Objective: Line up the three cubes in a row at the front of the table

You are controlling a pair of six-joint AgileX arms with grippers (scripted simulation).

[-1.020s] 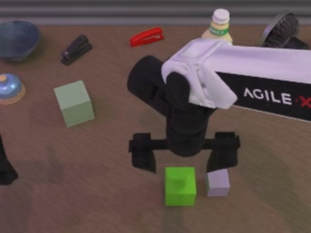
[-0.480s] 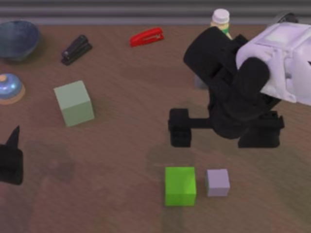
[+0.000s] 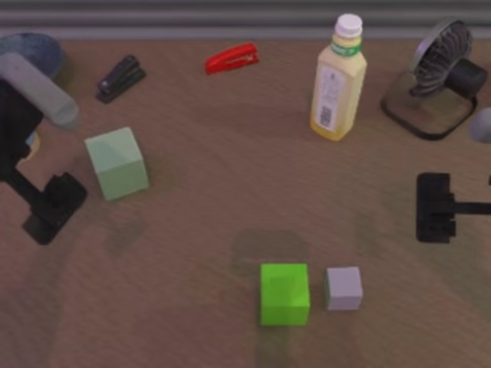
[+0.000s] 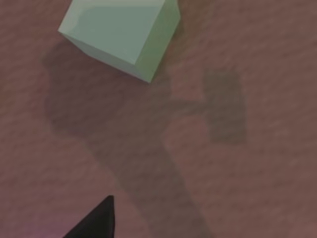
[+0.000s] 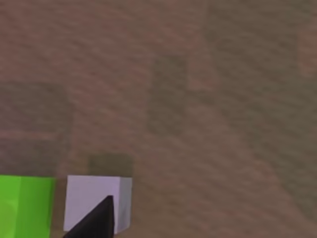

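Observation:
The large sage-green cube (image 3: 116, 162) sits on the table (image 3: 199, 222) at mid-left; the left wrist view also shows this cube (image 4: 121, 34). My left gripper (image 3: 29, 185) hovers just to its left, open and empty, with one dark fingertip (image 4: 101, 222) in its wrist view. The lime-green cube (image 3: 285, 294) and the small lavender cube (image 3: 344, 288) stand side by side near the front, a small gap between them. My right gripper (image 3: 479, 208) is at the right edge, open and empty, only one finger (image 3: 433, 207) inside the top view. Its wrist view shows the lavender cube (image 5: 91, 198) beside the lime cube (image 5: 25, 206).
Along the back stand a dark bowl (image 3: 34, 47) partly under my left arm, a black stapler (image 3: 120, 77), a red stapler (image 3: 232, 57), a yellow bottle (image 3: 337, 80) and a small fan (image 3: 437, 73). A grey ribbed strip (image 3: 230, 19) runs along the far edge.
My right arm has pulled away from above the lime and lavender cubes to the right edge. My left arm has come in from the left edge towards the sage cube. The cubes have not moved.

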